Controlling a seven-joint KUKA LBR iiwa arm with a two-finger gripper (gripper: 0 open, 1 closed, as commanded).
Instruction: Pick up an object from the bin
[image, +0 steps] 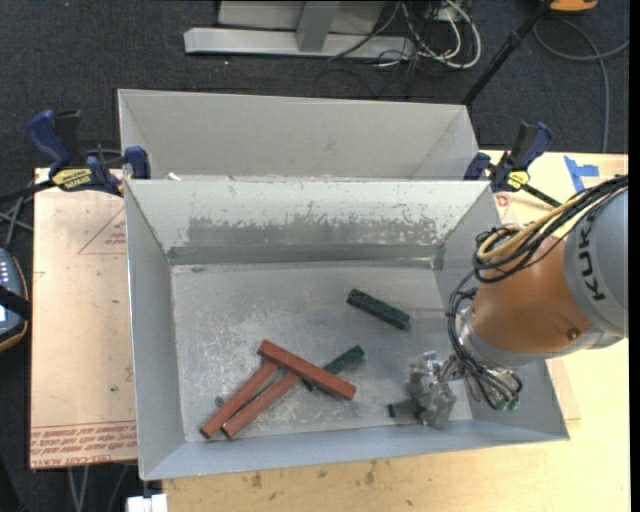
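My gripper (430, 393) is low in the bin's front right corner, close to the floor. A small dark green piece (402, 409) lies right against its left side; whether it is gripped I cannot tell. A dark green block (378, 309) lies on the floor up and to the left of the gripper. Another dark green block (341, 361) lies further left, with one end against a red-brown stick (306, 369).
Two more red-brown sticks (250, 398) lie side by side, slanting toward the front left of the bin. The arm's orange cover and cables hang over the right wall. The back half of the floor is mostly bare metal.
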